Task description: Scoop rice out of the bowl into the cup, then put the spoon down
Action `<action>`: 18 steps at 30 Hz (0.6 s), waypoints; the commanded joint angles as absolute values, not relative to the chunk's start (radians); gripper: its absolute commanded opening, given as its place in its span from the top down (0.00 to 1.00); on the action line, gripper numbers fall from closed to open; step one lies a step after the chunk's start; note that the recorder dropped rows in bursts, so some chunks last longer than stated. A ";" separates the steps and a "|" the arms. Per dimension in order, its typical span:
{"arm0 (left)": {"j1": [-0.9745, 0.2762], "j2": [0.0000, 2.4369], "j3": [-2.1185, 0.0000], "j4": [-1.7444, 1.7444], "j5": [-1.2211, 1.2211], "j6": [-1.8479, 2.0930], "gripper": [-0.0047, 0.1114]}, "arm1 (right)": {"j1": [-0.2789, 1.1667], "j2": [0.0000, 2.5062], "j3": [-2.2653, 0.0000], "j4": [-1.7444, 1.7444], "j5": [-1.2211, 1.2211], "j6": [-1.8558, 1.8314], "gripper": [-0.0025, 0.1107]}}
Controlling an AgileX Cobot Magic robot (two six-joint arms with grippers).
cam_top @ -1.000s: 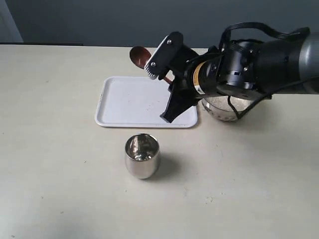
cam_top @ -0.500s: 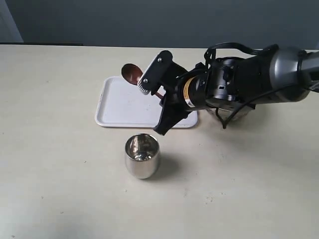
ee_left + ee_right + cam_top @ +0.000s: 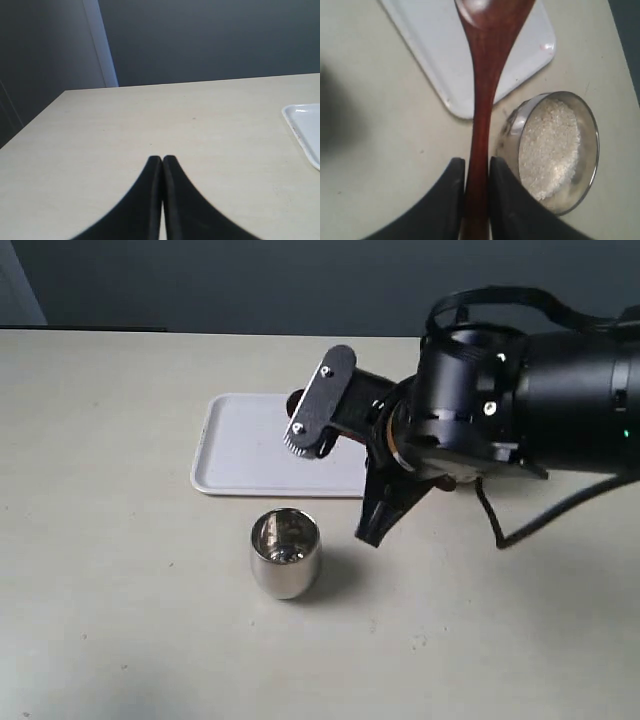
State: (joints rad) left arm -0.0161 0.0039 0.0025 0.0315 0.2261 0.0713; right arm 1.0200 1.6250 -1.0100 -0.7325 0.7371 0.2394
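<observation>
My right gripper [image 3: 476, 162] is shut on the long handle of the dark reddish-brown wooden spoon [image 3: 487, 75], whose oval head hangs over the white tray [image 3: 445, 60]. Beside the handle sits the steel bowl [image 3: 592, 130], holding a pale heap of rice [image 3: 547, 150]. In the exterior view the right gripper [image 3: 340, 490] hangs over the tray's near right corner, just beyond the shiny steel cup [image 3: 285, 552], and the arm hides the bowl. The cup stands upright on the table. My left gripper [image 3: 162, 159] is shut on nothing, high over bare table.
The white tray [image 3: 250, 445] lies behind the cup; its corner [image 3: 305, 125] shows in the left wrist view. The bulky right arm [image 3: 500, 410] fills the right middle of the scene. Beige tabletop spreads to the left and front.
The right arm has swung forward and rolled its wrist, bringing the spoon head from the tray's back edge down over the tray. The arm now covers the bowl. The cup has not moved.
</observation>
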 commanded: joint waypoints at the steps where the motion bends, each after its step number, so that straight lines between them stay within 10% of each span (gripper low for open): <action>1: -0.022 0.000 0.000 0.032 0.217 0.067 0.96 | 1.142 1.585 -0.952 -0.725 0.805 0.229 0.98; 18: -0.022 0.000 0.000 0.032 0.217 0.067 0.96 | 1.296 1.579 -0.782 -1.129 0.868 0.468 0.98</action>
State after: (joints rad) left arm -0.0161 0.0039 0.0025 0.0315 0.2261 0.0713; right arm 1.2871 1.5875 -0.8033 -1.0382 0.8522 0.4101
